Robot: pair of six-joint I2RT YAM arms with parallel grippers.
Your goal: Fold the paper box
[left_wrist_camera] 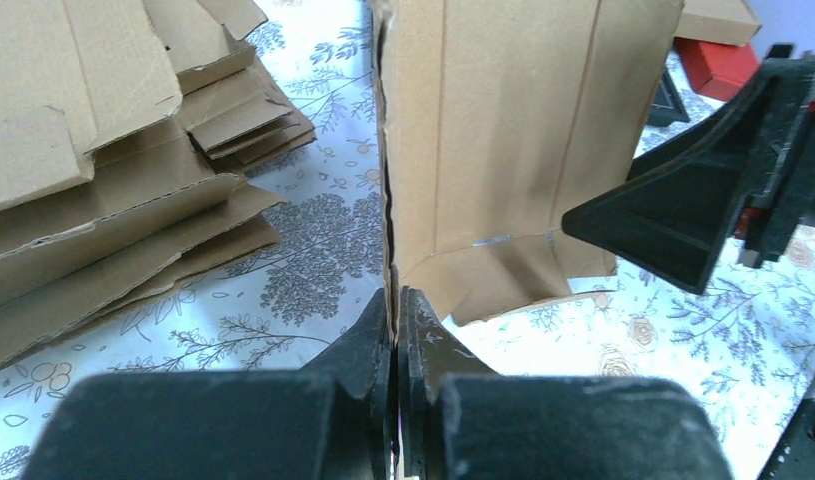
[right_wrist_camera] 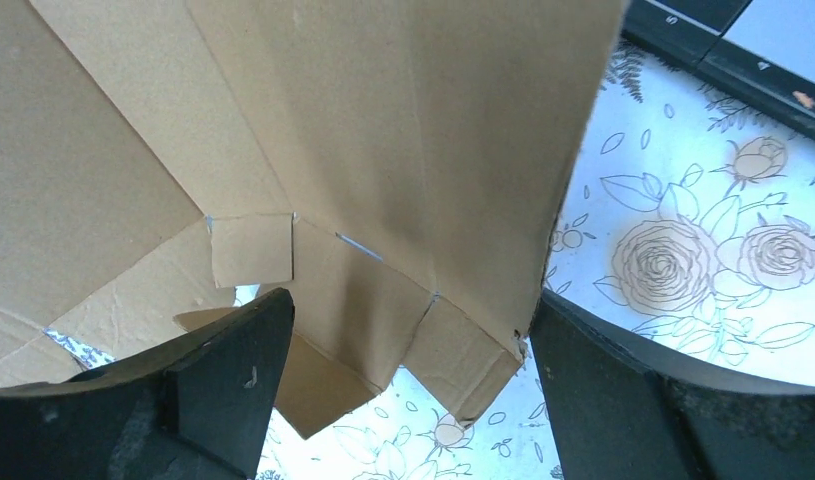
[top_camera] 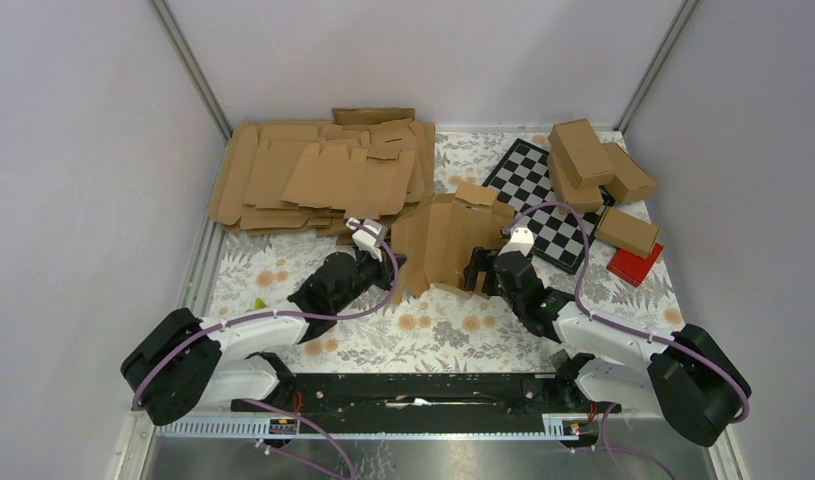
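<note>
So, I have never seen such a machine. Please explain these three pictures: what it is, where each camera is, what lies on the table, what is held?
Two robot arms, each with a two-finger hand. One picture looks down from above; the other two come from cameras on the wrists. On the flowered table lie a heap of flat blanks, folded boxes, a checkerboard and a red block. The left hand pinches an edge of the half-folded box; the right hand is open around another edge.
</note>
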